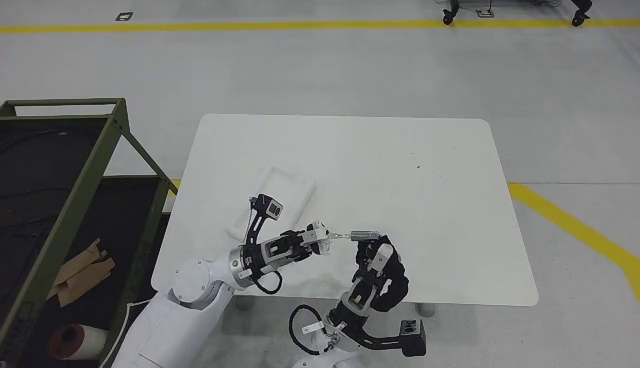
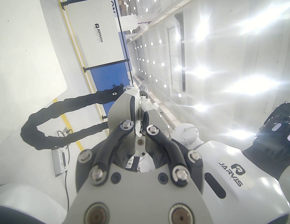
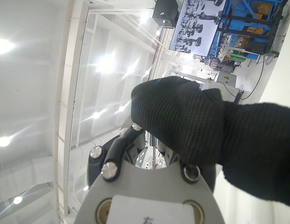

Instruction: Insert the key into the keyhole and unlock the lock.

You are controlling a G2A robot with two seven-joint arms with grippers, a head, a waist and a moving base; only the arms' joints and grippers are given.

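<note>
Off the table's [image 1: 400,168] left side I have the green-framed cart [image 1: 120,128], lined in black. Some flat pieces of cardboard [image 1: 80,268] lie in it, and a red and white roll [image 1: 68,341] sits in its corner nearest the robot. On the table itself, in its left half, a shallow white tray [image 1: 278,190] lies flat, just beyond my left arm and apart from both grippers. My left gripper [image 1: 322,234] hangs above the table's near-left part. In the left wrist view its fingers [image 2: 126,108] are pressed together, clamped on a small metal piece with white tape around it. I take that piece for the key [image 1: 338,236]. In the top view it sticks out as a thin sliver from the fingertips towards the right, level with the tabletop and held clear of it. Its far end meets a small grey block, the lock [image 1: 362,235], also held up off the table above its near edge. The lock sits at the tip of my right gripper [image 1: 366,242], which comes up from the table's near side. A black knit cover [image 3: 194,122] lies across the right wrist view; that gripper is closed, but I cannot tell whether the key's tip is inside the keyhole or only touching the lock.
</note>
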